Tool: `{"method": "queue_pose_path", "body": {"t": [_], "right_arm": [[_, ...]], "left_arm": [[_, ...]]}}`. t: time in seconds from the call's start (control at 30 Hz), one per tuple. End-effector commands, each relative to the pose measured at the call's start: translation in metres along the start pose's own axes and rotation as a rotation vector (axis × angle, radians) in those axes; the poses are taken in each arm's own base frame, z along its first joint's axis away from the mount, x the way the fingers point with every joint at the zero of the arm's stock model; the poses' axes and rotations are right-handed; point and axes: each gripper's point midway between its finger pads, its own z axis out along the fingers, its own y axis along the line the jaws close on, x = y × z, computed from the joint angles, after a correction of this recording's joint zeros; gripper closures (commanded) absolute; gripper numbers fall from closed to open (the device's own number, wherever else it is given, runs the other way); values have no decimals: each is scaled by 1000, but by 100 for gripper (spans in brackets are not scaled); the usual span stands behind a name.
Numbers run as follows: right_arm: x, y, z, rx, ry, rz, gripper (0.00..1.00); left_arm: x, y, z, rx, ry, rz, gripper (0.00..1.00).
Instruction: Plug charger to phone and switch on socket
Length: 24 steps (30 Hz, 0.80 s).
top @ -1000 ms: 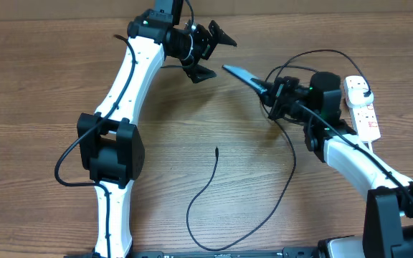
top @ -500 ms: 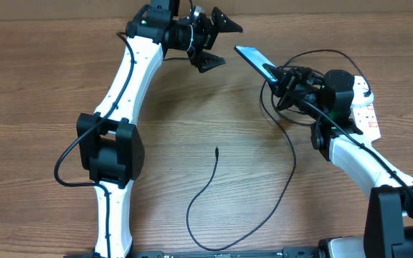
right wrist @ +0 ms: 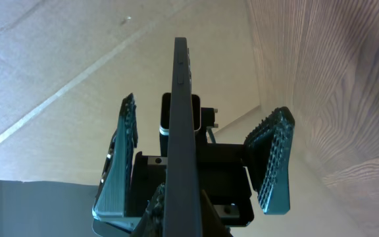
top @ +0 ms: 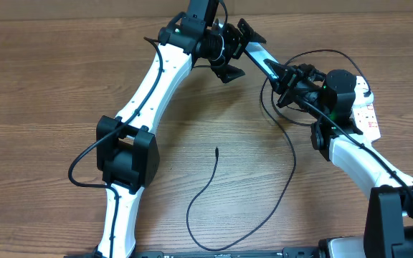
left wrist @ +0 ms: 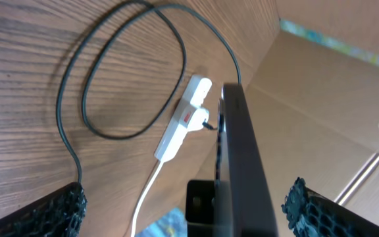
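Overhead: right gripper (top: 284,77) clamped on the phone (top: 262,60), left gripper (top: 238,51) spread wide around its far end; releasing before left closes could drop it.

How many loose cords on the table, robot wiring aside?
2: the black charger looping across the table, and the white cord trailing from the socket. Others may be hidden.

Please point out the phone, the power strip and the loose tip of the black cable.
phone (right wrist: 179,118): right wrist view, its thin side edge.
power strip (left wrist: 175,131): left wrist view, middle of its white body.
cable tip (top: 216,150): overhead view, the loose end.
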Motion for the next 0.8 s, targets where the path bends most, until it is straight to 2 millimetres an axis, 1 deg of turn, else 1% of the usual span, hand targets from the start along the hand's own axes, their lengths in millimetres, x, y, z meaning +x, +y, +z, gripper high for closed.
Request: {"method": "queue_pose_path", "body": {"t": [0.0,0.23,0.77], "right_arm": [[11,9,3,-24,25,11,96],[20,1,8,-3,42,31,96],[21,0,8,2,44,36,96]], "left_arm": [[-2,-13,-18,20,-64,-25,0],[-5,-12,-18,13,-85,-27,0],[-4,-10,-16,2,-89,-23,0]]}}
